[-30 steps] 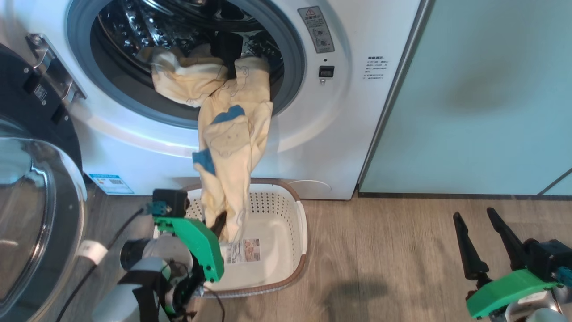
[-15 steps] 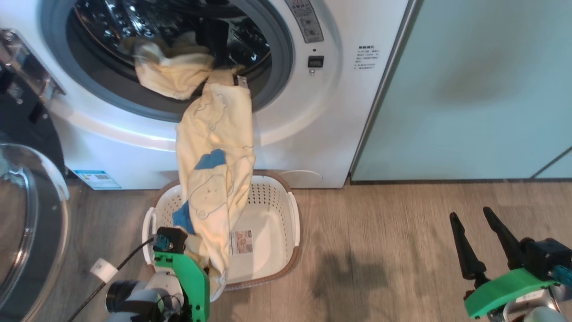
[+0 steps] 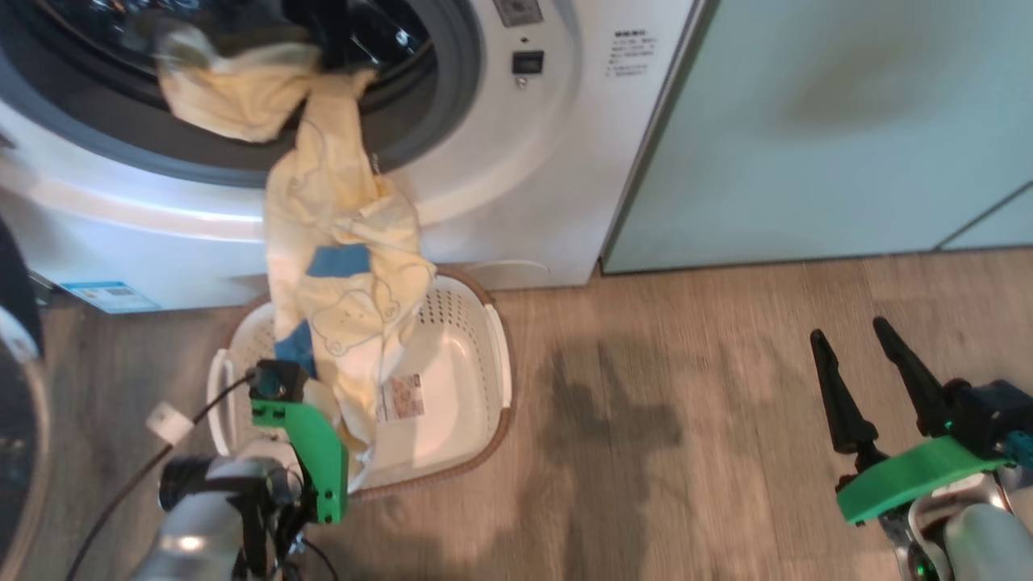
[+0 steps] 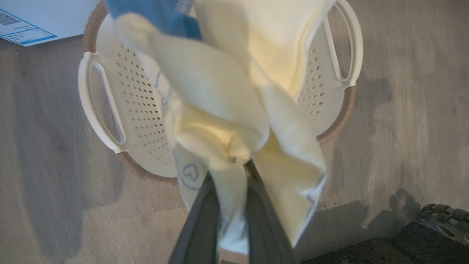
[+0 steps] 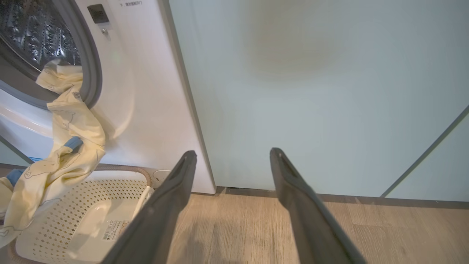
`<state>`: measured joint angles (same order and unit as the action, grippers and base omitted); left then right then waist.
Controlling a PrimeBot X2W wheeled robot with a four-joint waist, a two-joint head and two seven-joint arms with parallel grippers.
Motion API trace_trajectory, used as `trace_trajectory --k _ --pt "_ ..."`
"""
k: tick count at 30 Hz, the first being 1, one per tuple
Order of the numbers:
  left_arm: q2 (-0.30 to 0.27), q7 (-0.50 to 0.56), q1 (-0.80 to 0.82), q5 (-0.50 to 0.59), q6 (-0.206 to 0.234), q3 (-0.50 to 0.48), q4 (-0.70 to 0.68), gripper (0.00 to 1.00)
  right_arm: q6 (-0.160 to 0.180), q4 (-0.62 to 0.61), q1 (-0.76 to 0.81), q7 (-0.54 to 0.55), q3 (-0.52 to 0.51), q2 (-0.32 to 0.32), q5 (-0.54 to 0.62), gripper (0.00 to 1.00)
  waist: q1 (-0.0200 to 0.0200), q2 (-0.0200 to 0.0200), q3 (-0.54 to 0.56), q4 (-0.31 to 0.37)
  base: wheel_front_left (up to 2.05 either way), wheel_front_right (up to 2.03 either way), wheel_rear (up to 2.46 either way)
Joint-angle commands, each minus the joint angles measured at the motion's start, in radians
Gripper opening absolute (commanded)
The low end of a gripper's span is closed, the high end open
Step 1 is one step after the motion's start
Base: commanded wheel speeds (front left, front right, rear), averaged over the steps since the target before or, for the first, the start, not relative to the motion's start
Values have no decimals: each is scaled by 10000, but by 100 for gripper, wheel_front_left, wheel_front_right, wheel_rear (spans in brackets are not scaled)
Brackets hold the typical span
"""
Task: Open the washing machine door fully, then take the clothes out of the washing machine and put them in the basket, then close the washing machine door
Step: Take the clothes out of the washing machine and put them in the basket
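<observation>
A: What's different since a second ago?

B: My head camera has swung; the washing machine [image 3: 516, 161] now sits higher and further left in my picture, with more floor [image 3: 686, 363] showing near me; that's the view moving, not the machine.

A: And the real moves?

B: I've lowered my left gripper [image 4: 242, 167] over the basket's near left rim; the clothes [image 3: 339, 218] have followed; more of the garment is out of the drum [image 5: 36, 33], stretched longer and thinner down the front; its blue patch [image 3: 339, 260] hangs lower, close above the basket's far rim.
</observation>
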<state>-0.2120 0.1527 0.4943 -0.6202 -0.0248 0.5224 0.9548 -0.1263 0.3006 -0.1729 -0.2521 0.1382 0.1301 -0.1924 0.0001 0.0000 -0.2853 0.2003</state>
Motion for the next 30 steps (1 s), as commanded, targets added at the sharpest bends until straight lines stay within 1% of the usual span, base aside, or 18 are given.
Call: trace_trajectory --k 1,6,10,14,19,22,30 --pt "-179 -111 523 84 -108 -204 305 0 -44 -320 -319 -97 207 116 -18 100 -1 0 -334 239 0 0 0" --pt "21 218 1197 118 -481 21 1850 0 -44 -367 -608 -97 244 55 -24 100 -1 0 -882 526 0 0 0" --pt "12 204 1674 106 -581 55 2609 0 -44 -437 -876 -97 240 -5 -35 100 -1 0 -1399 730 0 0 0" --pt "6 14 2118 45 -635 16 2909 0 -44 -521 -1081 -97 166 -67 -26 100 -1 0 -1894 826 0 0 0" --pt "-116 -631 2481 -5 -603 -67 3092 0 -44 -534 -1260 -97 203 -124 -2 100 -1 0 -2275 957 0 0 0" --pt "-194 -1161 2569 43 -666 -4 3178 0 -44 -507 -1341 -97 197 -163 -7 100 -1 0 -2386 1070 0 0 0" --pt "-165 -1468 2563 -61 -613 -32 3290 0 -44 -490 -1277 -97 158 -162 22 100 -1 0 -2365 1133 0 0 0"
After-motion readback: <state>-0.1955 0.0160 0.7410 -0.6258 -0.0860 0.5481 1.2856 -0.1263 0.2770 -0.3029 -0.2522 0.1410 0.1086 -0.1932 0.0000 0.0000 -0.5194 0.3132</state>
